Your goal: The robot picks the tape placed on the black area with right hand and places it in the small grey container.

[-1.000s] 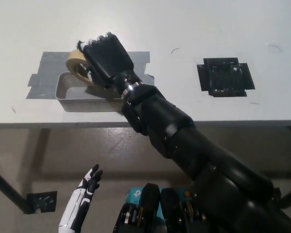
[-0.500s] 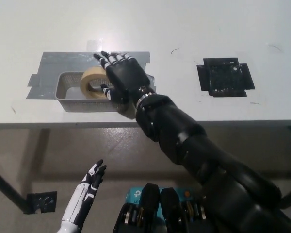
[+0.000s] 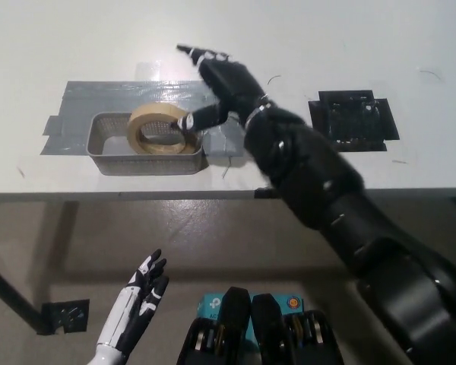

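Left hand (image 3: pixel 137 300): white, hanging low at the near left below the table edge, fingers spread and holding nothing; it has no part in this job, so it idles out of the way.
Container (image 3: pixel 105 143): small grey basket on a grey taped patch at the table's near left, the drop spot.
Tape (image 3: pixel 159 129): tan roll lying tilted in the basket's right half, its upper side leaning on the far rim. Delivered, I'd say.
Right hand (image 3: pixel 226 82): black, just right of the roll, fingers fanned toward the far side, thumb tip at the roll's edge, gripping nothing.
Black patch (image 3: pixel 353 120): far right, bare; that's the pickup spot.
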You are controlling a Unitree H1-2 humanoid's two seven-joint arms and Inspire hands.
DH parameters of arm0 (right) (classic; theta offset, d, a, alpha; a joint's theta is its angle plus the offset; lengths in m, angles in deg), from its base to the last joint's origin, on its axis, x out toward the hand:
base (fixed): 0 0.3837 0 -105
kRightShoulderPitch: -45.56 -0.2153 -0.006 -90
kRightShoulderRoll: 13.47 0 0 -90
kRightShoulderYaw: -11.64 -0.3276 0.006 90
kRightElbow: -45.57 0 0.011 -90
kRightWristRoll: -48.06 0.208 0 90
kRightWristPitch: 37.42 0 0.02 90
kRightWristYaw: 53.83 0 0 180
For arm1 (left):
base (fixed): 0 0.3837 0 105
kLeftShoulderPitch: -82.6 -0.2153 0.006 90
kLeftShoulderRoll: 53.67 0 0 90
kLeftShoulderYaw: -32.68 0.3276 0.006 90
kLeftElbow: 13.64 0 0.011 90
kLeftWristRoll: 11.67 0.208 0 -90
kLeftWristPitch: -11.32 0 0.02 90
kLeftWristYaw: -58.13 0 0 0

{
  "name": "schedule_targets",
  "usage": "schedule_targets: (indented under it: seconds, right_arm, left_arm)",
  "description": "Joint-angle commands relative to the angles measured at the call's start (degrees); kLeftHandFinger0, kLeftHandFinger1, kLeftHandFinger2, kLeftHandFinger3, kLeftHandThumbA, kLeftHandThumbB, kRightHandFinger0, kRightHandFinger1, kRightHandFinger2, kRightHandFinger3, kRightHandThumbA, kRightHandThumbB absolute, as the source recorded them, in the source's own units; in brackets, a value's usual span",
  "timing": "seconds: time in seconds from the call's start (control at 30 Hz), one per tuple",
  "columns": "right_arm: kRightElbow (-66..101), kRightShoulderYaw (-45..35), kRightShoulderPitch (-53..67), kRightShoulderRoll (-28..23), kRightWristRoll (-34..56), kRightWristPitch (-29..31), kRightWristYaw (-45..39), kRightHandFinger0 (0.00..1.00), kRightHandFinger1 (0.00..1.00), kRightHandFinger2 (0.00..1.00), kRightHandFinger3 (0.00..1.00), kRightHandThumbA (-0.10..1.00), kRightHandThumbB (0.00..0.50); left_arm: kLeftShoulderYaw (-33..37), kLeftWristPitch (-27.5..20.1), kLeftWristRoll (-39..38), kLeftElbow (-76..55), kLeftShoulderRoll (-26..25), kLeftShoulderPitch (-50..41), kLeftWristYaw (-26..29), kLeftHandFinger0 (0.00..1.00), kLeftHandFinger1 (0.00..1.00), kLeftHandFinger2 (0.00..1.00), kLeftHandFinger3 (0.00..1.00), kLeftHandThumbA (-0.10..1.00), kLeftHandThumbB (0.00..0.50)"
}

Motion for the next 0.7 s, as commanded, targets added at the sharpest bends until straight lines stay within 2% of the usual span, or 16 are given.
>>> schedule_targets:
  seconds: [0.0,0.07,0.2,0.27,0.33,0.4,0.43,0.53,0.63,0.67]
  right_arm:
    - [37.06,-17.83,-5.30,-9.55,39.19,-21.18,-30.86,1.00,1.00,1.00,1.00,0.87,0.500]
    - [43.53,-20.98,-3.15,-10.86,43.78,-24.72,-30.25,1.00,1.00,1.00,1.00,0.84,0.500]
    - [58.58,-23.64,6.03,-16.12,48.47,-25.53,-28.59,1.00,1.00,1.00,1.00,1.00,0.486]
    - [65.04,-24.78,12.33,-19.14,50.36,-25.37,-28.28,1.00,1.00,1.00,1.00,1.00,0.486]
    - [70.06,-25.66,19.77,-21.45,51.36,-21.64,-27.15,1.00,1.00,1.00,1.00,1.00,0.418]
    - [71.90,-25.96,24.18,-23.03,51.77,-19.13,-27.05,1.00,1.00,1.00,1.00,1.00,0.425]
    - [73.22,-26.33,26.78,-23.79,51.33,-18.62,-26.56,1.00,1.00,1.00,1.00,1.00,0.448]
    - [77.51,-28.08,37.25,-24.33,54.03,-16.10,-24.79,1.00,1.00,1.00,1.00,1.00,0.419]
    - [77.71,-28.15,42.10,-23.50,55.59,-12.57,-24.03,1.00,1.00,1.00,1.00,1.00,0.359]
    - [77.69,-27.94,43.44,-22.87,55.77,-11.83,-23.57,1.00,1.00,1.00,1.00,1.00,0.359]
  left_arm:
    - [-0.71,-0.76,0.19,-1.32,-1.03,1.99,-0.20,1.00,1.00,1.00,1.00,0.93,0.031]
    - [-0.82,-0.61,0.28,-1.37,-1.10,2.14,-0.13,1.00,1.00,1.00,1.00,0.95,0.052]
    - [-1.55,-0.47,0.23,-1.37,-1.26,2.87,0.38,1.00,1.00,1.00,1.00,0.97,0.076]
    - [-1.98,-0.92,-0.13,-0.88,-1.58,3.53,0.38,1.00,1.00,1.00,1.00,0.99,0.083]
    - [-2.45,-1.54,-0.19,0.02,-1.49,4.51,0.90,1.00,1.00,1.00,1.00,1.00,0.096]
    - [-2.82,-1.33,-0.38,0.48,-1.47,5.81,1.06,1.00,1.00,1.00,1.00,1.00,0.094]
    - [-2.96,-1.10,-0.59,0.84,-1.37,6.65,1.06,1.00,1.00,1.00,1.00,1.00,0.100]
    - [-3.35,-0.61,-1.09,1.81,-1.11,8.81,1.04,1.00,1.00,1.00,1.00,1.00,0.098]
    - [-3.61,-0.02,-1.23,2.74,-1.19,11.21,0.98,1.00,1.00,1.00,1.00,1.00,0.091]
    - [-3.73,0.27,-1.41,2.95,-1.16,11.74,0.95,1.00,1.00,1.00,1.00,1.00,0.092]
